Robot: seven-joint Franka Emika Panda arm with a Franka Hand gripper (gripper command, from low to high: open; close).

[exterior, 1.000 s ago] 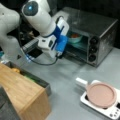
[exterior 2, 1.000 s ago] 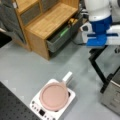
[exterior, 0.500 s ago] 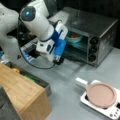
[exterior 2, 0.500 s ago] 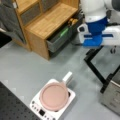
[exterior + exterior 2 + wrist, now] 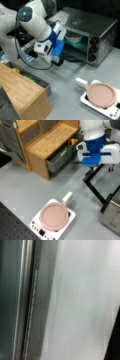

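Arm has swung lower toward the toaster oven [image 5: 85, 37], gripper [image 5: 58, 60] at its closed door [image 5: 72, 55], finger state can't tell; door-handling step, next needs alignment on door edge.

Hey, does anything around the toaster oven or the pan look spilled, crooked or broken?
Nothing stands out. The toaster oven door is closed with a bowl inside, the claw sits by the door, and the pan rests flat on its white cooker.

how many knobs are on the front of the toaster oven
3, stacked in a column on the toaster oven panel at a front view's right: top knob, middle knob, bottom knob. None seems hidden.
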